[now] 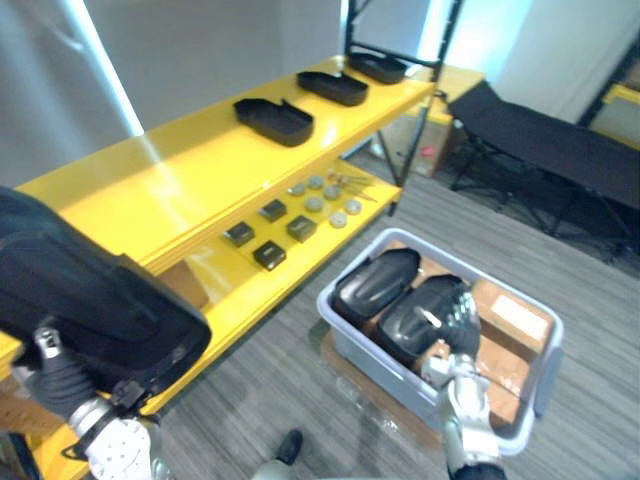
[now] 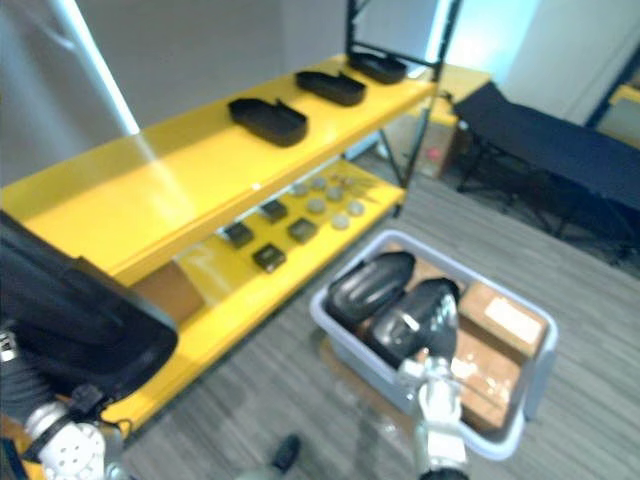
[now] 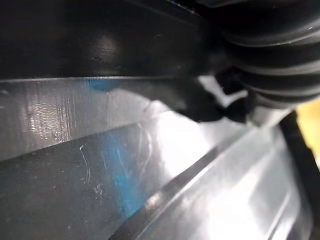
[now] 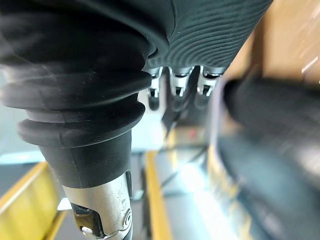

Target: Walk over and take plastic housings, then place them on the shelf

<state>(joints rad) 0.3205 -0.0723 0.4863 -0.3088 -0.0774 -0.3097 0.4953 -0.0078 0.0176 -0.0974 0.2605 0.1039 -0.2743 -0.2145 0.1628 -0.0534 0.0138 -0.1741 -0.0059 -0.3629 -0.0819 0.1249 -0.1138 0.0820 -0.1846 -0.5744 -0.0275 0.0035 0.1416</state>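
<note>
Black plastic made up every housing in view: three shelf housings (image 1: 274, 120) (image 1: 333, 87) (image 1: 377, 67) sat in a row on the top board of the yellow shelf (image 1: 150, 190) toward the upper centre, and two bin housings (image 1: 375, 280) (image 1: 405, 328) lay side by side in the grey bin (image 1: 545, 375) at lower right. At the lower left edge a large carried housing (image 1: 90, 290) rested over the left hand (image 3: 272, 55), and I could not tell how its hidden fingers stood. The right hand (image 1: 458, 318) was in the air above the nearer bin housing, fingers spread and fairly straight, not curled round it.

Housings (image 1: 398, 300) in bin (image 1: 548, 352), shelf (image 1: 150, 190) to left
</note>
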